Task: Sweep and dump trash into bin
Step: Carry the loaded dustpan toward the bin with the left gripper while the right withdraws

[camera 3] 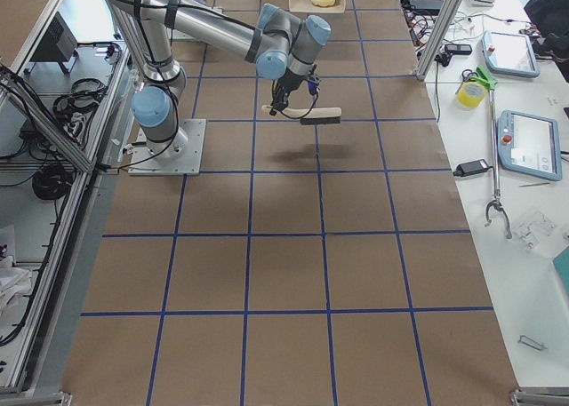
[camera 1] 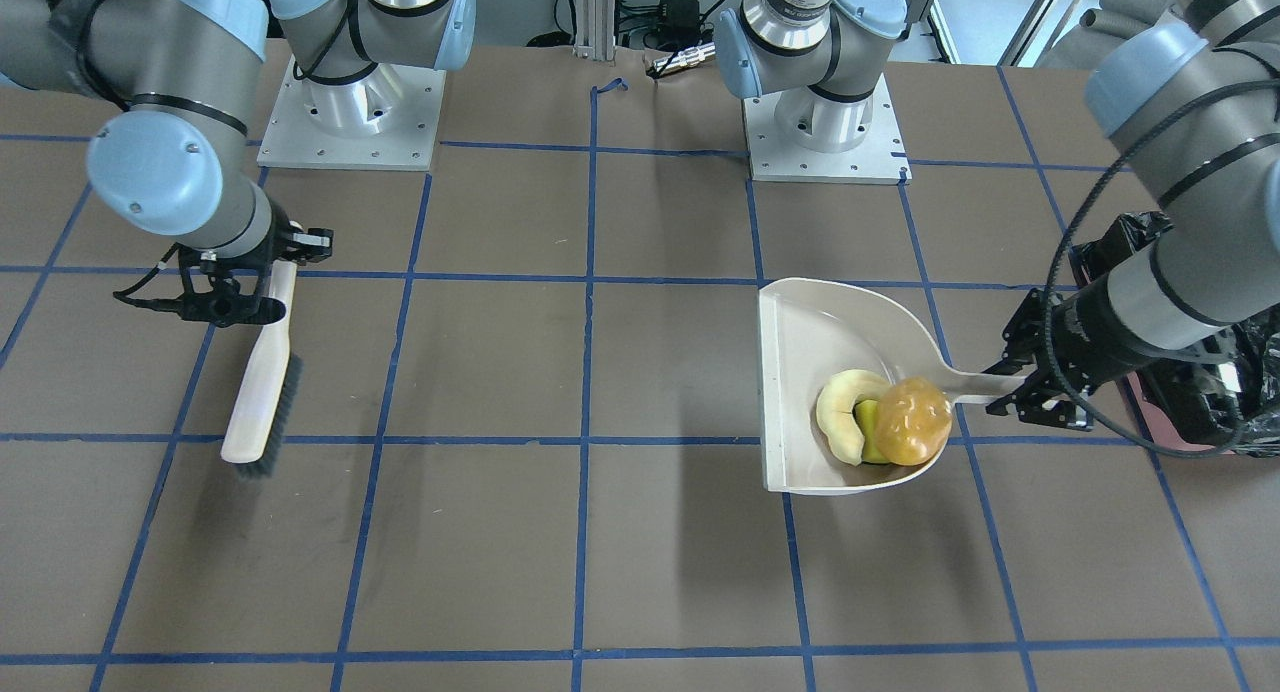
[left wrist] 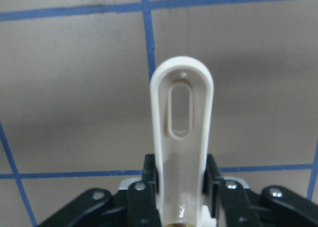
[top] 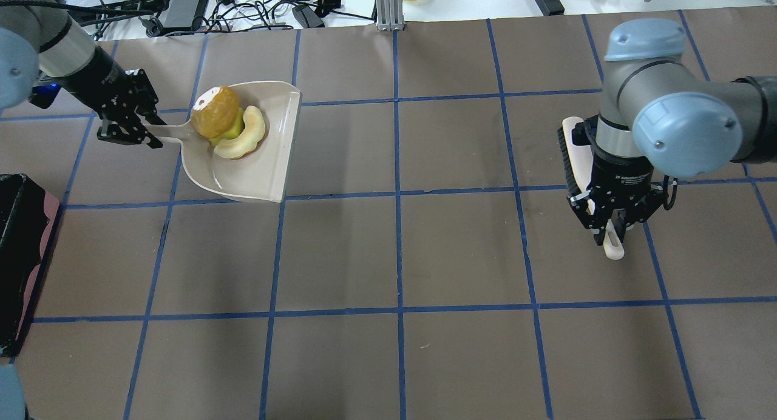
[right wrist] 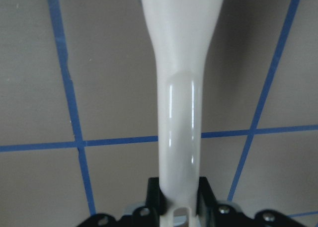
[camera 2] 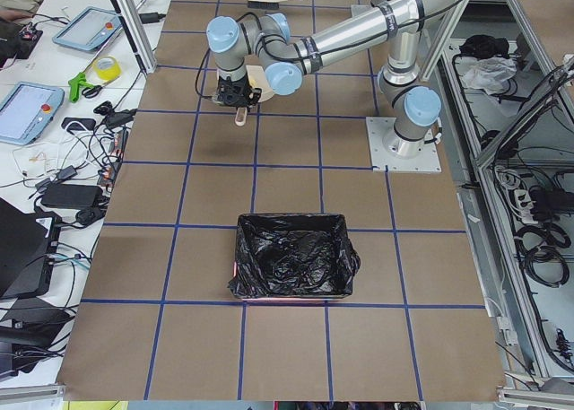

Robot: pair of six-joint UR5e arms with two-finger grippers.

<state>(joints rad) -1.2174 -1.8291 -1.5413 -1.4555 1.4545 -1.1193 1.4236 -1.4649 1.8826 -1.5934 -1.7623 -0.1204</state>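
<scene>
The trash lies piled in the beige dustpan (camera 1: 800, 332) at its handle end: an orange-brown blob (camera 1: 912, 420), a pale crescent (camera 1: 840, 417) and a yellow-green wedge (camera 1: 870, 434) between them. My left gripper (camera 1: 1025, 397) is shut on the dustpan's handle and holds the pan off the table, with its shadow below. The bin (camera 2: 247, 248), pink with a black bag liner, stands beside that arm, at the left edge in the overhead view (top: 24, 250). My right gripper (top: 610, 223) is shut on the handle of the beige brush (top: 573, 153), far across the table.
Both arm bases (camera 1: 350, 122) are bolted on plates at the robot's side of the brown, blue-taped table. Cables and devices (top: 243, 7) lie beyond the far edge. Side benches hold tablets and tools (camera 3: 520, 148).
</scene>
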